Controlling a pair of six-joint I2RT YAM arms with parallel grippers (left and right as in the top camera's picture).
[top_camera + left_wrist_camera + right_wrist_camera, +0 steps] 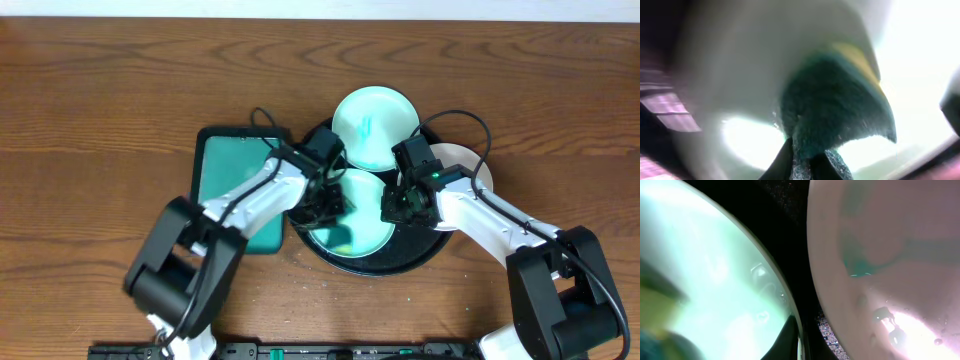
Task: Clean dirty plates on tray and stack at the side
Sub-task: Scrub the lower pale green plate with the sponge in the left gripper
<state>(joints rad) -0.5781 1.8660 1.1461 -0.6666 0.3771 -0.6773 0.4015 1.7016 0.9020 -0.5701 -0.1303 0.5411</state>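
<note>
Left hand (327,207) squeezed shut on sponge (835,110), pressing it on middle plate (368,228) to rub teal smears off. Right hand (397,208) looks pinched on that plate's rim so it won't slide. Plate sits in black tray (425,250). Back plate (375,125) and right plate (480,160) wait.

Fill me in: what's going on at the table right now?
The left gripper is shut on a sponge and presses it onto the middle plate in the black tray. The right gripper is shut at that plate's rim, apparently steadying it. A smeared plate sits at the tray's far edge, and a third plate lies to the right.
</note>
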